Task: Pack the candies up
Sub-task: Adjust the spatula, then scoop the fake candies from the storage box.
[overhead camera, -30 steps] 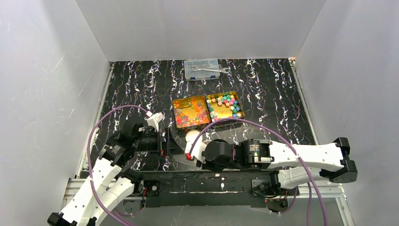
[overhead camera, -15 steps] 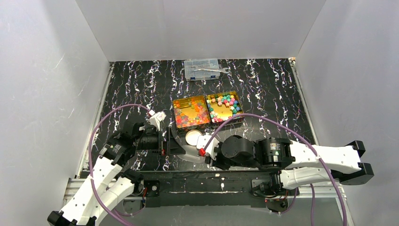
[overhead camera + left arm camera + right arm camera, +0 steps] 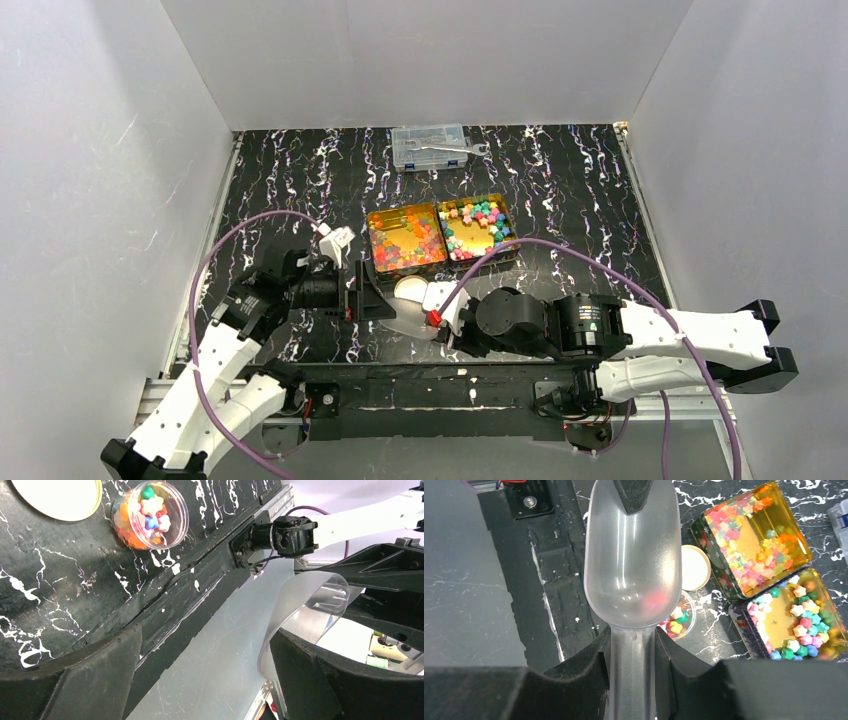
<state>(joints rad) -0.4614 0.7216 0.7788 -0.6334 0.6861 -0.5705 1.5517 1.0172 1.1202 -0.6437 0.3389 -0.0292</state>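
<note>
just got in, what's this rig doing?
The right gripper is clamped on the handle of a clear scoop. The scoop's bowl looks empty and hangs above a small open jar partly filled with candies. The jar's lid lies beside it, near two gold tins of loose candies. The left gripper is open at the scoop's tip.

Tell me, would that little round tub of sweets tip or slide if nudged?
The tub looks low and wide, so it would probably slide, not tip. Thin clear plastic, likely light. Its lid lies beside it, so a knock might spill candies.
</note>
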